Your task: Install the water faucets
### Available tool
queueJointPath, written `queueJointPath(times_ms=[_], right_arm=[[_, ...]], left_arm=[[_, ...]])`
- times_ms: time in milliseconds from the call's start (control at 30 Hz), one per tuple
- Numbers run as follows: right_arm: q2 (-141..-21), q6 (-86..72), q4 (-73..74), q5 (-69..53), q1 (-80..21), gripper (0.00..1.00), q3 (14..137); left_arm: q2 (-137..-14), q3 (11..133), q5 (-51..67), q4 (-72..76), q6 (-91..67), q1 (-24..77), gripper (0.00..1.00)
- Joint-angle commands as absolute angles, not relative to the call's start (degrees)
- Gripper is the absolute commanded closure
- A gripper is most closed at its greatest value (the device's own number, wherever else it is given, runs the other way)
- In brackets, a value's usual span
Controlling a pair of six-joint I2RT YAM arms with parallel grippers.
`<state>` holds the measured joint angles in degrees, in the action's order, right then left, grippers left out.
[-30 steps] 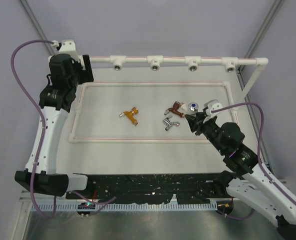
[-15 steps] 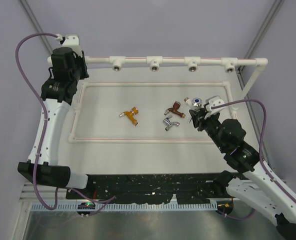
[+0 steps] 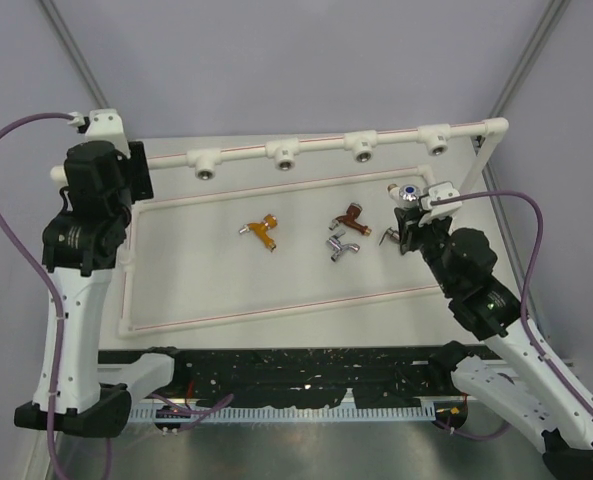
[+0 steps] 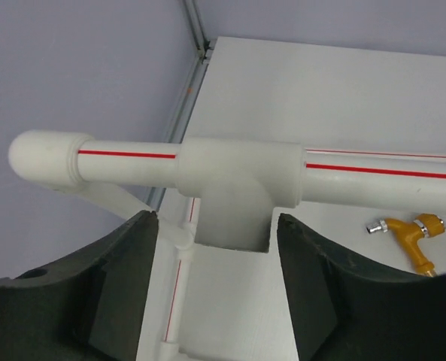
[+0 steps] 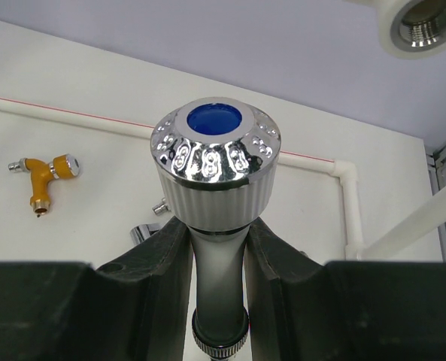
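Observation:
My right gripper is shut on the white faucet and holds it upright above the mat; its chrome knob with a blue centre points at the camera. My left gripper is open at the pipe frame's far-left end. Its jaws stand either side of a white tee socket, the right fingertip close beside it. The orange-gold faucet, copper-brown faucet and chrome faucet lie loose on the mat. A chrome spout beside my right gripper is most likely part of the white faucet.
The white pipe frame lies skewed on the table. Its raised bar carries several metal-ringed tee sockets, one of them at the top right of the right wrist view. A black cable tray runs along the near edge.
The pipe frame has swung, its left end coming nearer and leftward along with my left arm. My right gripper has lifted the white faucet and moved it slightly back and right.

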<state>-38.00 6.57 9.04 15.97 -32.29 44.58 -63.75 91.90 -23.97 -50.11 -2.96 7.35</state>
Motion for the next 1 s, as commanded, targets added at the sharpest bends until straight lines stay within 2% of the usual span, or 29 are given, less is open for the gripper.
queueJointPath(times_ms=[0,67,200,267,333,400,700,967], right_arm=[[-36.6,6.2,6.1,15.8,-31.2,0.95,47.3],[-35.3,6.0,7.0,15.6,-31.2,0.95,47.1],[-32.4,6.3,9.2,16.8,-31.2,0.95,46.8],[-31.5,6.9,11.2,17.8,-31.2,0.95,47.3],[-30.3,7.2,12.6,18.7,-31.2,0.95,47.5],[-29.2,7.2,13.3,18.8,-31.2,0.95,47.5],[-26.7,9.0,16.2,15.8,-31.2,0.95,49.1],[-25.8,10.9,18.0,16.4,-31.2,0.95,50.3]], left_arm=[[-60.5,94.8,-26.4,-49.0,1.6,6.6,0.28],[-59.8,96.9,-20.5,-49.5,3.2,7.8,0.23],[-60.6,103.5,-13.6,-51.8,8.9,15.2,0.21],[-61.7,105.9,-9.7,-52.3,12.3,19.8,0.17],[-63.4,107.2,-5.5,-52.1,15.0,23.4,0.09],[-65.8,109.0,-3.3,-52.5,18.5,26.4,0.08],[-77.1,111.4,-1.0,-52.8,41.5,34.2,0.10],[-84.4,111.4,-5.0,-51.7,48.7,35.6,0.13]])
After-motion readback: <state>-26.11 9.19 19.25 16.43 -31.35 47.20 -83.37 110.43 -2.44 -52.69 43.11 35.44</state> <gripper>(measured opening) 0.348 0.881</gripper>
